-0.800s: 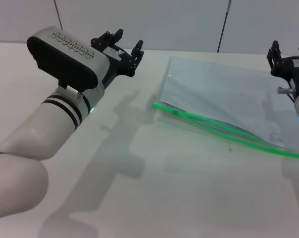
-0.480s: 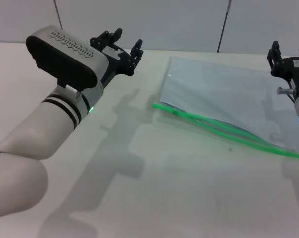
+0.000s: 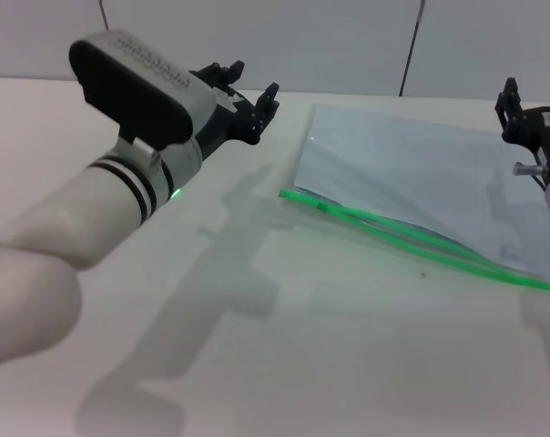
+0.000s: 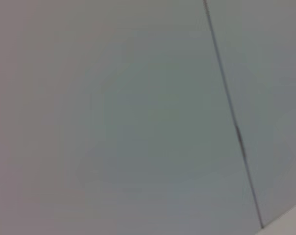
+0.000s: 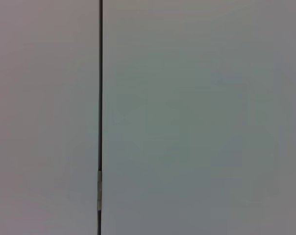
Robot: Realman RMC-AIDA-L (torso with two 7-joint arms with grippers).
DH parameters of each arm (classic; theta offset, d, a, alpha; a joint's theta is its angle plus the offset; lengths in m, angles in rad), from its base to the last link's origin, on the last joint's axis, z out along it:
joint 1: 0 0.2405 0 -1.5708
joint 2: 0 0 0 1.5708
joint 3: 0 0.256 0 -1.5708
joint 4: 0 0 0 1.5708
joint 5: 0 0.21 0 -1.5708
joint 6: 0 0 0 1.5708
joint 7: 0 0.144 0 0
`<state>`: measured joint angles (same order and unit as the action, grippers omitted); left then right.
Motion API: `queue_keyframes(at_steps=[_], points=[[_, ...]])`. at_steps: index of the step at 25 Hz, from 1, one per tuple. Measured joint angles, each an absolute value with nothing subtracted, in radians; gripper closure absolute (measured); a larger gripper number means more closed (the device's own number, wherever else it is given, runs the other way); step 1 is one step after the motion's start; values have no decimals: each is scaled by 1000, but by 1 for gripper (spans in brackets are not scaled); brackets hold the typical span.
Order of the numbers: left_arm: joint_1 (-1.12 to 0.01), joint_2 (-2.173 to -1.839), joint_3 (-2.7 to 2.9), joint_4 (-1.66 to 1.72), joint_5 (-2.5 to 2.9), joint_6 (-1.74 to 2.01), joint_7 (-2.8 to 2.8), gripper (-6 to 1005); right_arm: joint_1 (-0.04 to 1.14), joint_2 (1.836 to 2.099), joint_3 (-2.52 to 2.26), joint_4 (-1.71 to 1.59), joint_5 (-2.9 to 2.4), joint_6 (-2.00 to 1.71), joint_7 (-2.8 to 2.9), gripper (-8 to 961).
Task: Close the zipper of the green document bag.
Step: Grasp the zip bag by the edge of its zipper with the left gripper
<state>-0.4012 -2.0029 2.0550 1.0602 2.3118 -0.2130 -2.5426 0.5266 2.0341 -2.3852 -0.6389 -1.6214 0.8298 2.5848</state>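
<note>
A: Left hand (image 3: 248, 91) up over the far left of the worktop (image 3: 348, 346), fingers spread apart, gripping nothing. Well short of the bag, off to its left.

B: Right hand?

A: Right hand (image 3: 534, 105) at the right edge of the head view, raised by the bag's far right corner. Fingers apart too, nothing between them.

B: Location of the task item?

A: Document bag (image 3: 421, 177) flat on the worktop, right of centre, translucent pale blue-grey. Zipper (image 3: 421, 244) along the near long edge, running from mid-frame down toward the right. Two green strips visibly split apart for most of the length, so not closed. Small green slider (image 3: 322, 208) near the left end of the strip.

B: Contact with either hand?

A: None. Both clear of the bag and the zip.

B: Any brand, label, text?

A: None readable. Row of raised marks on the light grey cover of the left arm (image 3: 129, 182), too small to read. Green light lit on the left wrist, bluish one on the right.

B: Wrist views?

A: Only plain grey wall (image 4: 113, 122) with a thin dark seam in each. No bag, no fingers.
</note>
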Motion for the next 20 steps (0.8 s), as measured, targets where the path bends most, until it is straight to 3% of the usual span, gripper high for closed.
queue_keyframes(at_steps=[12,20], points=[[-427,-1906,2036,1252,2314,160,-2458,492,528,2034,-2384,-638,-1620,812,2585,304],[-414,-1911,1956,1364,2322,420,-2270,491,532,2034,-2379,-638,-1620,795,2585,304]])
